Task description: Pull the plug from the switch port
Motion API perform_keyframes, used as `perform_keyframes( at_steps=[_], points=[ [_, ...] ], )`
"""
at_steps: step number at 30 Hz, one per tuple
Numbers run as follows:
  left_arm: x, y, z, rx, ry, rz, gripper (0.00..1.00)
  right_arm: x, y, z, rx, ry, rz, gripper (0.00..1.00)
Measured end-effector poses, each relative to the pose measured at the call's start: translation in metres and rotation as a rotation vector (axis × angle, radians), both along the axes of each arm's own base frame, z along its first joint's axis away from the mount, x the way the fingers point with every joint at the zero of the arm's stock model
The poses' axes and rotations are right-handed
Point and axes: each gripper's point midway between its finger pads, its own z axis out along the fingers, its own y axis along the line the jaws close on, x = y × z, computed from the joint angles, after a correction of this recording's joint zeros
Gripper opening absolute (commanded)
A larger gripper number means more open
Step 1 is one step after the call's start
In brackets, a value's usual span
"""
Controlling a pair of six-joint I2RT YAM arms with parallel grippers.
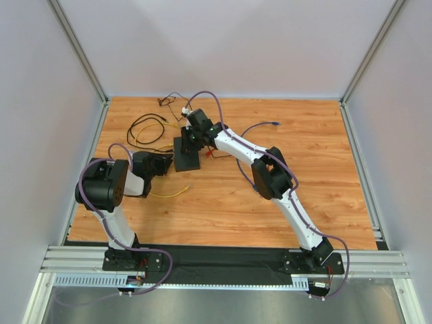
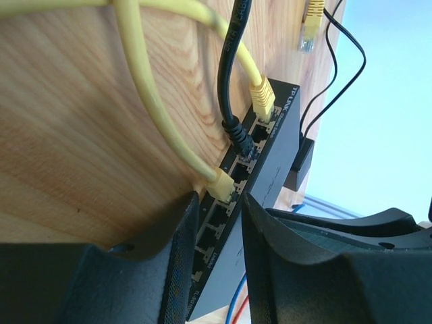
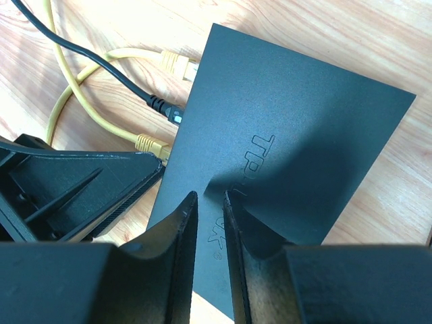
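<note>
The step in hand, as I judge it, is lining up for the grasp, with nothing gripped yet. The switch [image 3: 290, 128] lies flat on the table [image 3: 351, 40], left of centre, its socket edge turned toward the left arm. The right end effector [image 3: 210, 199] sits over the switch's top face, its fingers drawn close with a narrow gap and nothing between them, apparently to brace the box. The left end effector [image 2: 219, 202] is spread and empty, low at the socket edge, with the nearest yellow plug [image 2: 221, 183] just beyond its fingertips. A black plug [image 2: 241, 138] and a second yellow plug [image 2: 262, 98] sit in sockets further along. The next move calls for easing the left fingers forward to straddle the near plug, pinching its body, probably its latch too, then drawing straight out from the port while the right holds the switch down
</note>
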Motion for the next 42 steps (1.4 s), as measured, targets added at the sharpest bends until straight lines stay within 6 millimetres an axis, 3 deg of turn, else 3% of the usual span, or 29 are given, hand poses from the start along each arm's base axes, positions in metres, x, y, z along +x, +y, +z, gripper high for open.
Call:
perform_keyframes(
  at_steps=[7,18,24,35,39,42],
  points=[
    [0.005,0.001,-0.001,0.008,0.018,0.005,0.34,0.000,-0.001,0.000,-0.004,0.000,-0.003,0.24],
    [0.008,0.001,0.000,0.019,0.024,0.002,0.37,0.000,-0.001,0.000,-0.006,0.000,-0.005,0.24],
    [0.010,-0.001,-0.001,0.029,0.041,-0.019,0.33,0.001,-0.002,0.000,-0.010,-0.003,-0.009,0.24],
    [0.011,-0.002,0.000,0.035,0.026,-0.032,0.11,0.003,-0.004,-0.001,-0.020,-0.003,-0.022,0.22],
    [0.012,-0.003,-0.001,0.029,0.002,-0.032,0.01,0.004,-0.006,-0.001,-0.024,0.002,-0.042,0.18],
    [0.012,-0.003,-0.001,0.028,-0.017,-0.032,0.00,0.005,-0.008,-0.002,-0.032,0.008,-0.059,0.15]
  ],
)
